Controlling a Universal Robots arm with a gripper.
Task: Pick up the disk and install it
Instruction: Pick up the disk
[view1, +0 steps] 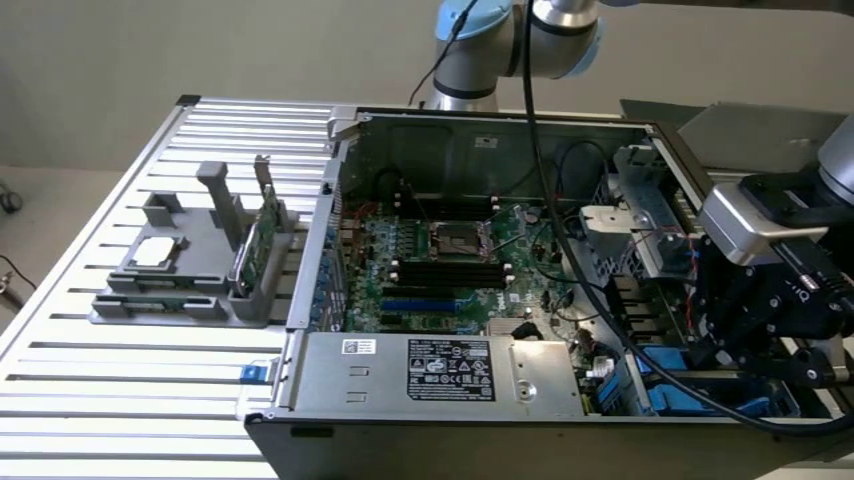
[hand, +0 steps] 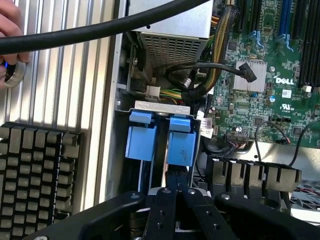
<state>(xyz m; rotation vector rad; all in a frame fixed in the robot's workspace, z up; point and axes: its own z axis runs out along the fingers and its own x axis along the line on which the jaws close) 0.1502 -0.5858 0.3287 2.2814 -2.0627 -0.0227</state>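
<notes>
1. Installation step, judged late: disk (hand: 181, 142) sits in the drive bay (hand: 160, 106), blue rail ends showing.
2. Gripper (hand: 173, 176) is clenched and empty, with its tips at the right-hand one of those ends in the wrist view.
3. Seating likely calls for straight, gentle pressure.

Silver-blue arm (view1: 467, 65), black end effector (hand: 174, 176) (thick cable (view1: 529, 90)).

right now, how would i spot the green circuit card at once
Look at the slatted table on the exterior view's left of the open computer case; a grey holder sits there. The green circuit card stands on edge in it, while the silver chip lies flat.
</notes>
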